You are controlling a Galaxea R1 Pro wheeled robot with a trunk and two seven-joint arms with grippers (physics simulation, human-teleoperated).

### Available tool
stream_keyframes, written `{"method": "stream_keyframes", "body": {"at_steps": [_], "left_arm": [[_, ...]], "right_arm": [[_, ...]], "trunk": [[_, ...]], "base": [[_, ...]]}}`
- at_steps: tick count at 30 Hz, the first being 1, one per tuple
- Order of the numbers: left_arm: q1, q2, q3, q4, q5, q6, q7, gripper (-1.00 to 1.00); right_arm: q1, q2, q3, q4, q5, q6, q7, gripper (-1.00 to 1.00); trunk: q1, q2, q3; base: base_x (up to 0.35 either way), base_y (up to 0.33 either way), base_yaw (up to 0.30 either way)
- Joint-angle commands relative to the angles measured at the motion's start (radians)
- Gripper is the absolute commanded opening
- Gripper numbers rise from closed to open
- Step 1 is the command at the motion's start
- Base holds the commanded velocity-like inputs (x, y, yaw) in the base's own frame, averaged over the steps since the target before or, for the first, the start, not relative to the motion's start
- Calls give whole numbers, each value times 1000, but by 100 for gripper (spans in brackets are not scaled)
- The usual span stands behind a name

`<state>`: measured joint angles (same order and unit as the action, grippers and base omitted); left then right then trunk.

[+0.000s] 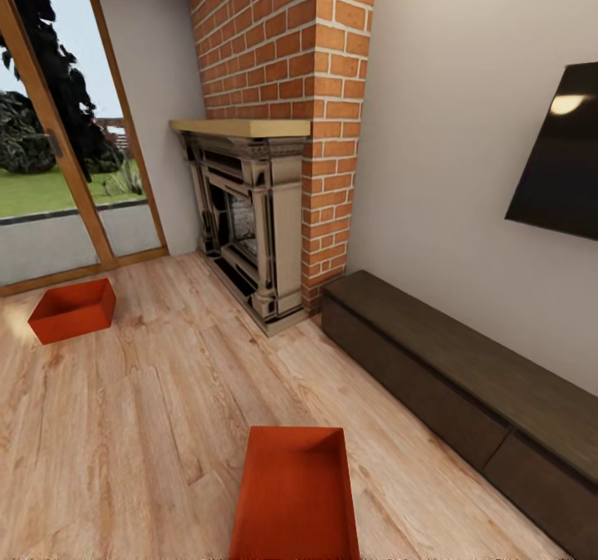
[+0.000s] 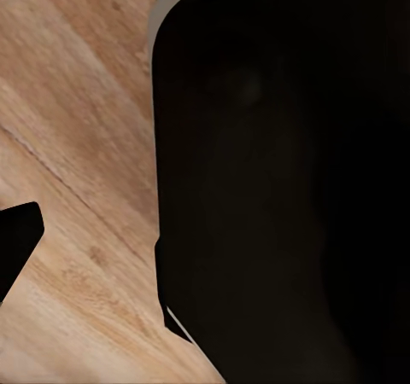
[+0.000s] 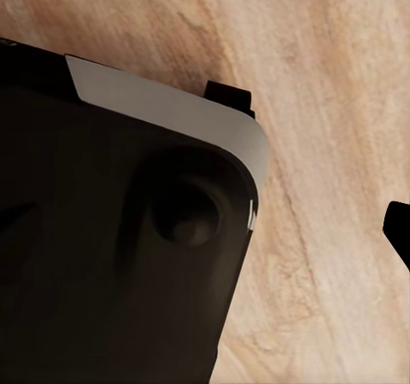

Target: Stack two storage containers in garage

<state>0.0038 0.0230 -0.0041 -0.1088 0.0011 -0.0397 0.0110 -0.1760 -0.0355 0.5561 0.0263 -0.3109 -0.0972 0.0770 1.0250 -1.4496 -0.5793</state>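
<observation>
Two red-orange open-top storage containers stand on the living room's light wood-plank floor. One container (image 1: 296, 493) lies close in front of me at the bottom middle of the head view, and it is empty. The other container (image 1: 73, 309) sits farther off at the left, near the glass door. The left gripper's fingertip (image 2: 17, 243) shows as a dark shape over the planks, beside my own black body (image 2: 282, 188). The right gripper's fingertip (image 3: 398, 230) shows at the frame's edge over the planks. Neither wrist view shows how the jaws stand.
A brick-and-beige-stone fireplace (image 1: 253, 219) stands straight ahead. A long low dark cabinet (image 1: 465, 377) runs along the right wall under a wall-mounted TV (image 1: 561, 157). A wood-framed glass door (image 1: 50, 169) at the left looks onto a lawn. Open floor lies between the containers.
</observation>
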Motion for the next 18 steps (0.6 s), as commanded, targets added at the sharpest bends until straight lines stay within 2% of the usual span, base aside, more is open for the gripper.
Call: {"method": "stream_keyframes", "body": {"at_steps": [1,18], "left_arm": [[0,0,-1,-1,0,-2,1,100],[0,0,-1,-1,0,-2,1,100]], "right_arm": [[-1,0,6,3,-9,-6,6,100],[-1,0,8,3,-11,-7,6,100]], "trunk": [[0,0,-2],[0,0,-30]], "base": [[0,0,0],[0,0,0]]}}
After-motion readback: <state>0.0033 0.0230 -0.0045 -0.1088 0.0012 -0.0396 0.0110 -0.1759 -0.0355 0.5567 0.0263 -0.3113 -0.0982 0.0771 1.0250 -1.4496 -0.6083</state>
